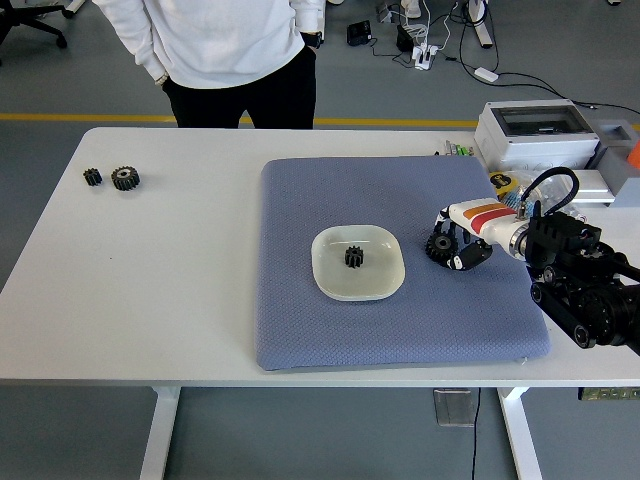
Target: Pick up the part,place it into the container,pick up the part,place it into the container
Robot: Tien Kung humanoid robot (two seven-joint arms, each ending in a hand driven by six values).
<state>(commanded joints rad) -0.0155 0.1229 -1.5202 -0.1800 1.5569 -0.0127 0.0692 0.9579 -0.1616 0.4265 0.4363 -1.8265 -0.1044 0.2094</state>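
Gear [438, 246], black and toothed, lies on the blue-grey mat [400, 330] right of centre in the frame, just right of the white container [358, 263]. The right hand [462, 241], white with orange and red stripes, reaches in from the right edge, its fingers [470, 260] curled around this gear and grasping it while it sits at mat level. Inside the container rests a smaller black gear [353, 257], near the middle of the dish. Two more black gears [112, 178] sit side by side on the white table [150, 290] in the upper left of the frame, well apart from the mat. A person [225, 50] in a white top and dark trousers stands at the far edge, top of the frame. A white box [535, 135] sits at the upper right.
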